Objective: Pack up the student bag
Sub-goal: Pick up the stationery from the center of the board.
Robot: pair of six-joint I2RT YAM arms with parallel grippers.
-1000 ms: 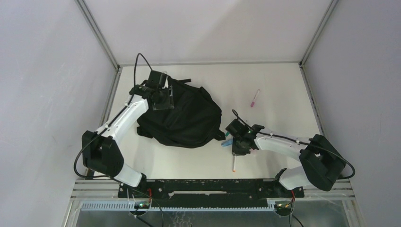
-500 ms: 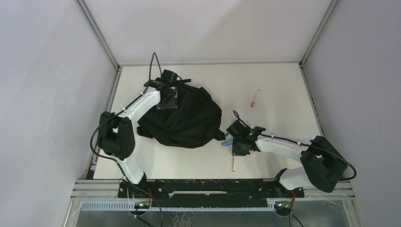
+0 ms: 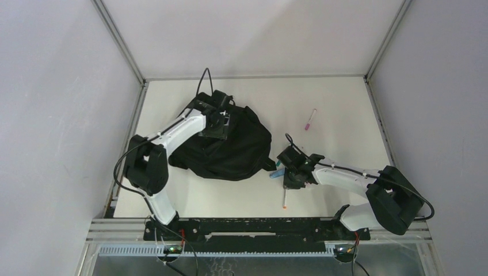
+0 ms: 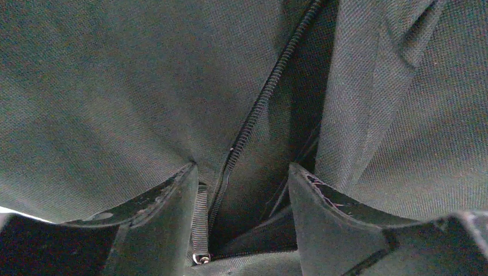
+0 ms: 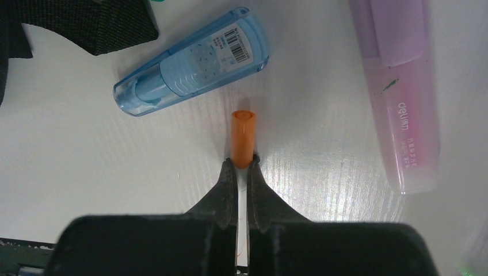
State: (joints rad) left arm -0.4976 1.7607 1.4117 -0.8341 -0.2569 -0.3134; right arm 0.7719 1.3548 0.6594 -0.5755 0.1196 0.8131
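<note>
The student bag, a black rounded backpack, lies at the table's left centre. My left gripper rests on its upper part. In the left wrist view the gripper is open, its fingers straddling the bag's zip, with dark fabric between them. My right gripper is down at the table, right of the bag. In the right wrist view it is shut on a pen with an orange cap; the pen's other end sticks out toward the near edge.
A blue transparent correction-tape case lies just ahead and left of the right fingers. A pink highlighter lies to their right. Another pink pen lies further back on the table. A corner of the bag reaches near the blue case.
My left arm has swung right along the top of the bag, and its jaws have spread wider. The right arm has stayed almost still, shut on the pen.
</note>
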